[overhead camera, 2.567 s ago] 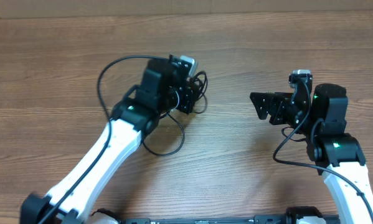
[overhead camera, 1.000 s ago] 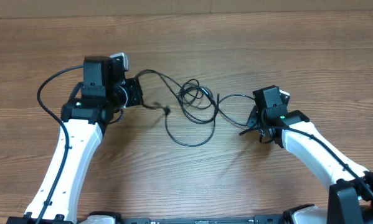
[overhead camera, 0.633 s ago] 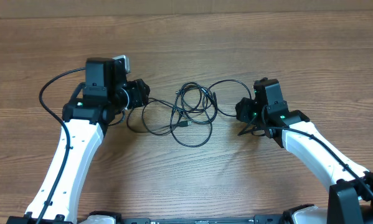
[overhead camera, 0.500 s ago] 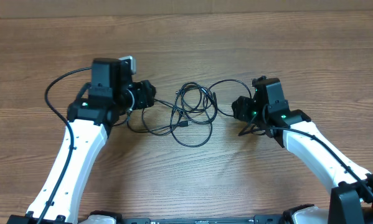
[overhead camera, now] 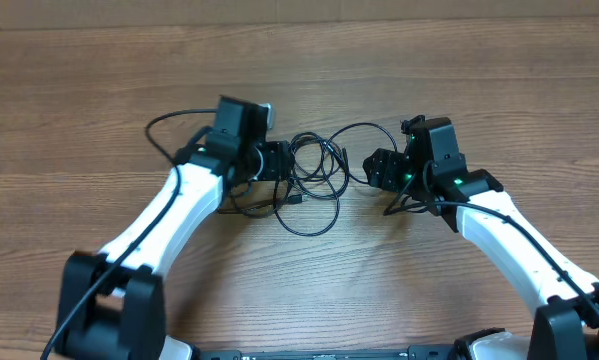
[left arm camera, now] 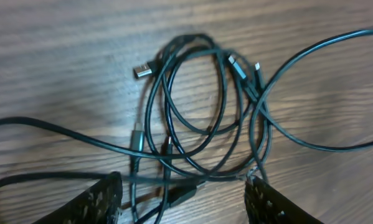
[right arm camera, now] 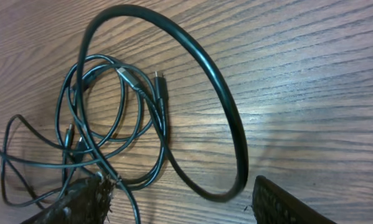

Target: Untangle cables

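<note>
Wooden tabletop. The cables lie in a loose overlapping tangle between the two claws, just ahead of each.

The left claw is spread wide and grips nothing. Several strands cross the gap between its fingers. A silver plug end lies ahead and to its left.

The right claw is also spread wide and empty. One large loop arcs ahead of it, and its near end lies between the fingers. Cannot tell whether it touches them.

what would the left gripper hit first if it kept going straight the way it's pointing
The tangle of thin black cables: the open left gripper has strands crossing between its fingers, with the looped bundle just ahead. Its height above them is unclear, so it may skim over.
</note>
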